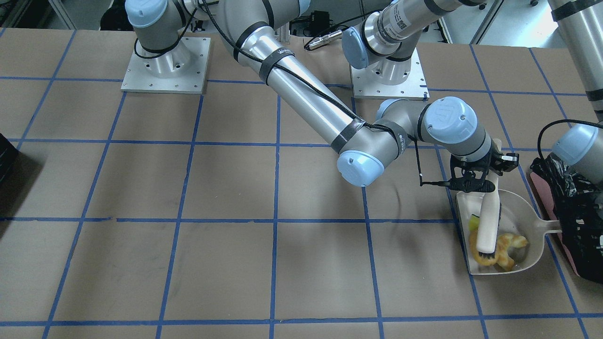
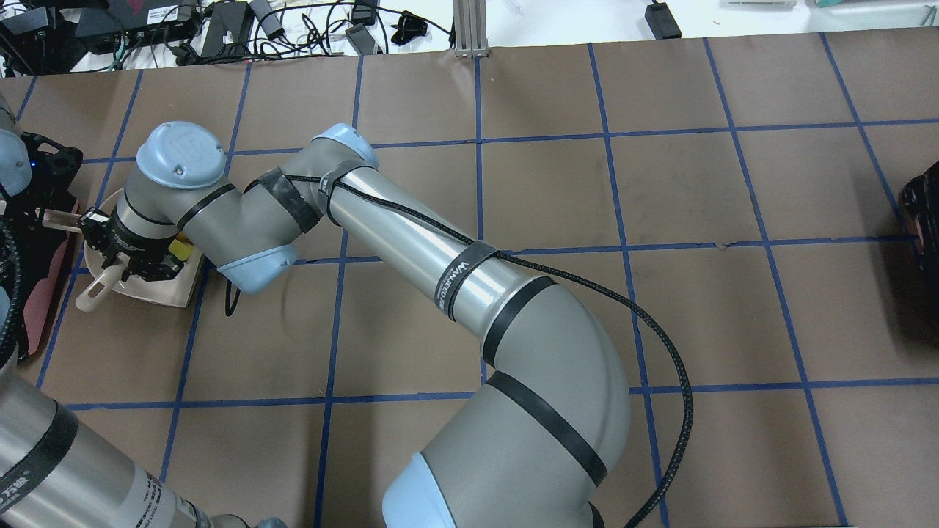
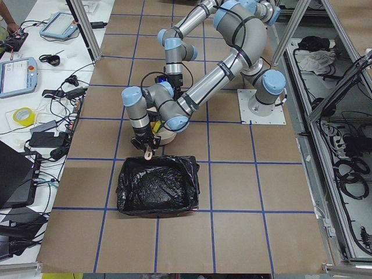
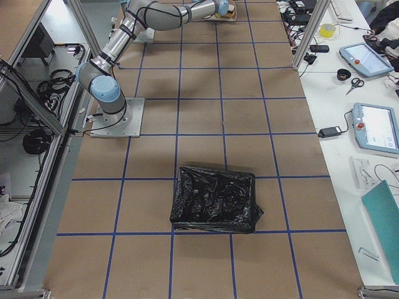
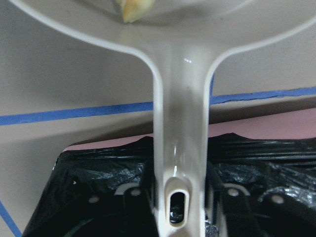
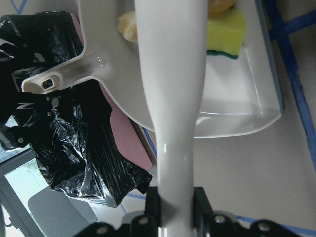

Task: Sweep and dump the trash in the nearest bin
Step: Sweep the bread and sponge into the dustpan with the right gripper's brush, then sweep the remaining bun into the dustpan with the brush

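Your trash [image 1: 512, 242], light and loose (it can roll), lies in the dustpan [image 1: 520, 209] just beside the bin [image 1: 579, 221]. The left gripper [image 5: 178, 197] clamps its stiff handle [image 5: 178, 123], the right gripper [image 1: 473, 176] the brush [image 1: 487, 221]; tip slowly.

Table [image 1: 141, 188]: brown paper, ruled into large squares by blue tape lines [image 1: 275, 188].

Right arm [image 1: 301, 101]: silver-grey tubes, pale blue joint caps, black bands, black braided cable.

Dustpan [image 1: 518, 212]: glossy cream, with a grey lip along its front edge.

Brush [image 1: 490, 221]: cream handle, black bristles.

Sponge [image 6: 226, 29]: bright yellow, with a dark green layer along one face.

Croissant [image 1: 511, 242]: golden, browner along the ridges.

Bin [image 1: 582, 226], at the table's left end: pink wall, crinkled shiny black bag.

Container [image 4: 215, 208] at the right end: showed only glossy black bag.
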`<move>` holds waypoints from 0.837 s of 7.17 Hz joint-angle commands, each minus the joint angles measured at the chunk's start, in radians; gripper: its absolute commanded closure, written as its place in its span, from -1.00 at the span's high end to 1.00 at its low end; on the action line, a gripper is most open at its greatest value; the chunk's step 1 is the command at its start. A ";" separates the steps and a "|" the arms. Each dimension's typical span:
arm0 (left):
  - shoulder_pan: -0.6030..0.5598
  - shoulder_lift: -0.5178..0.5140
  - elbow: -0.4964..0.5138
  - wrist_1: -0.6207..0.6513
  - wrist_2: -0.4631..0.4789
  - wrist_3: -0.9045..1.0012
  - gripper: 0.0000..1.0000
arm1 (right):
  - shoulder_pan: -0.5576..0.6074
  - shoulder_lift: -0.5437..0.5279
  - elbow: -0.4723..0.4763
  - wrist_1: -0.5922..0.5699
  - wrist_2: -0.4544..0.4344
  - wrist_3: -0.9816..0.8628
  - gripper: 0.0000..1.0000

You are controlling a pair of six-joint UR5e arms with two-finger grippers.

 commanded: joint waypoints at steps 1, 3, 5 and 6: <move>0.000 0.000 0.000 0.000 -0.002 -0.002 -1.00 | 0.000 -0.003 -0.015 -0.001 0.029 0.035 -1.00; 0.000 0.000 0.000 0.000 -0.004 -0.002 -1.00 | -0.001 -0.051 0.002 0.049 0.011 0.041 -1.00; 0.000 0.000 0.000 0.000 -0.005 -0.002 -1.00 | -0.020 -0.076 0.016 0.260 -0.172 -0.098 -1.00; 0.000 0.000 0.000 0.000 -0.005 -0.002 -1.00 | -0.038 -0.060 0.023 0.284 -0.294 -0.231 -1.00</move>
